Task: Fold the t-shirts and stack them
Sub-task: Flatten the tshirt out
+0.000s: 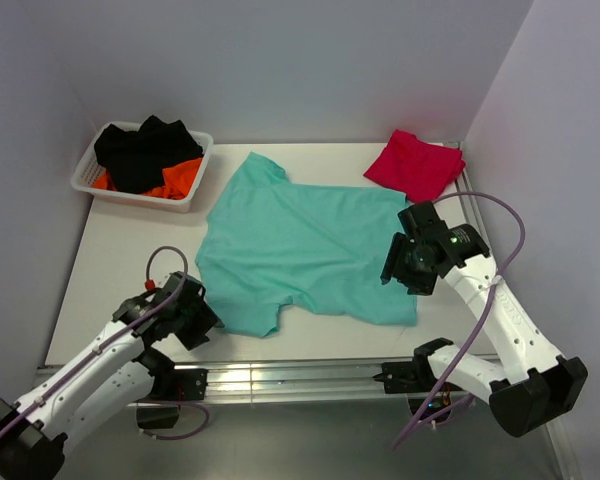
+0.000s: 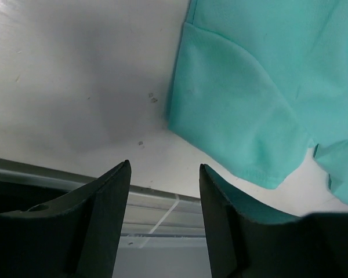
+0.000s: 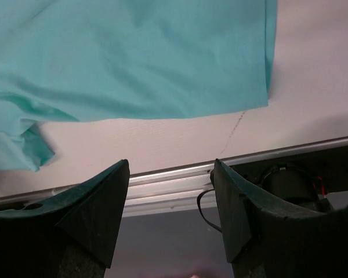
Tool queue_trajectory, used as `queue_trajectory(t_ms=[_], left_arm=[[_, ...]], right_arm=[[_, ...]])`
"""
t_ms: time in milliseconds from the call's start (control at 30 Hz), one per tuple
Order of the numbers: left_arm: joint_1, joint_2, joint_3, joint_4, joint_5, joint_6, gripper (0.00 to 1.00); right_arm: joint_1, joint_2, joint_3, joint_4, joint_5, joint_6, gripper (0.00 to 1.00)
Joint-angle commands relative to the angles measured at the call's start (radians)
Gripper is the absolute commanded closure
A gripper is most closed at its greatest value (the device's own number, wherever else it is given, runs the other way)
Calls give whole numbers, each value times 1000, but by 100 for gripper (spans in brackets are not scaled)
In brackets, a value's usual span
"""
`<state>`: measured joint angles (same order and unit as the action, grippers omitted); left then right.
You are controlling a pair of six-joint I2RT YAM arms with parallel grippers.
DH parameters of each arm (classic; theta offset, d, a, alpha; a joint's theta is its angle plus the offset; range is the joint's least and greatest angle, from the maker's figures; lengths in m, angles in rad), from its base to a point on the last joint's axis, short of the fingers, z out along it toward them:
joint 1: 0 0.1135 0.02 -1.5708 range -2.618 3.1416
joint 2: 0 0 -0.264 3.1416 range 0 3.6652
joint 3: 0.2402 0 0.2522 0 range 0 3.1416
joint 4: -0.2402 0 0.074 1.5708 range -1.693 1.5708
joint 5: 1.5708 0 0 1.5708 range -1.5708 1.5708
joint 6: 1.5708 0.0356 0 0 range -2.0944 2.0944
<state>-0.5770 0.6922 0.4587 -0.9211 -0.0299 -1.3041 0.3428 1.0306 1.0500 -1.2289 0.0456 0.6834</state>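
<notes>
Seen from above, the teal t-shirt (image 1: 300, 250) lies spread open across the middle of the white tabletop (image 1: 120, 260), with one sleeve toward the far edge and the other toward the near edge. A folded red t-shirt (image 1: 413, 165) sits in the far right corner. In the far left corner a white basket (image 1: 83, 180) holds a black garment (image 1: 140, 150) and an orange garment (image 1: 180, 178). The left gripper (image 1: 202, 318) hangs by the near edge, just beside the teal t-shirt's near sleeve, and the right gripper (image 1: 398, 268) hangs over the shirt's right side. In the left wrist view the two dark fingers stand apart with nothing between them. Past them lie bare tabletop and, to the right, the near sleeve (image 2: 238, 127), lying flat and not touched by the fingers. In the right wrist view that gripper's fingers are likewise spread wide and hold nothing. The shirt's hem (image 3: 162, 110) lies flat just beyond them, apart from both tips. A metal rail (image 3: 162, 179) runs along the tabletop's near edge between the fingers.
</notes>
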Motion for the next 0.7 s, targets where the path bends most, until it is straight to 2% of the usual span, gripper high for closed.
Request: queue_trajectory(t_ms=[0,133,367,467,600,667], left_arm=[[-15,76,-5,146,-24,-63,44],[-55,165,-3,220,-42,-83,46],[-199,280,-9,289,-80,-176,51],[-259,329,-17,309,-91,-213,54],[-290,368,1,295,-122,-228,59],[-291,378,9,284,-133,-230,62]], right_arm=[[7,0,73,-53,51,2,33],[7,-9,91,-89,76,4,33],[7,-93,-10,-106,76,30,33],[7,-138,-96,-69,39,54,33],[7,-214,-286,8,-41,114,33],[7,-233,-326,37,-93,128,33]])
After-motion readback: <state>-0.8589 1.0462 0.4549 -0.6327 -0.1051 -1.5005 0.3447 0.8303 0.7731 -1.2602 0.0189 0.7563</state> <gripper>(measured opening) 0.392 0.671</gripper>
